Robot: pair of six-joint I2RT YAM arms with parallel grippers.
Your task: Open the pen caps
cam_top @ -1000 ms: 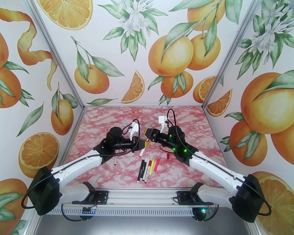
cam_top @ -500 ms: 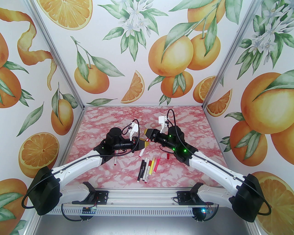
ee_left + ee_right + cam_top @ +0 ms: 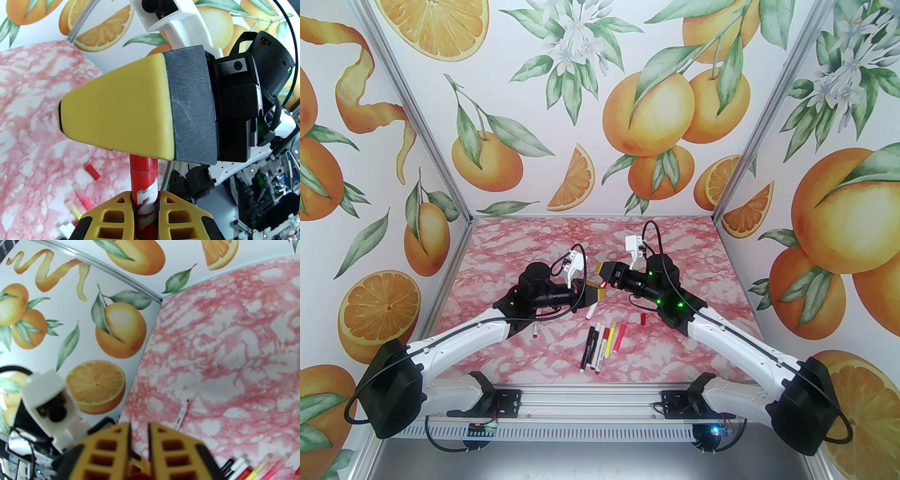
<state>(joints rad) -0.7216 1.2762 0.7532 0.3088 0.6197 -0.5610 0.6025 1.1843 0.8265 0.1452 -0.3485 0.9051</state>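
- Pink marbled counter (image 3: 698, 262) inside walls printed with oranges.
- Left tool (image 3: 596, 294) is clamped on a pen (image 3: 145, 202) by its barrel; right tool (image 3: 138, 431) is closed over its red cap (image 3: 143, 165), which is apparently not yet off.
- One loose cap (image 3: 643, 319) lies beside the row of pens (image 3: 602, 344). Those look capped, so most work remains.

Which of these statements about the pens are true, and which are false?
1. The left arm's fingers grip a red pen. True.
2. The right arm's fingers close on that pen's cap end. True.
3. The yellow pen is held in the air. False: it lies on the table among other pens.
4. No loose cap lies on the table. False: a red cap lies to the right of those pens.
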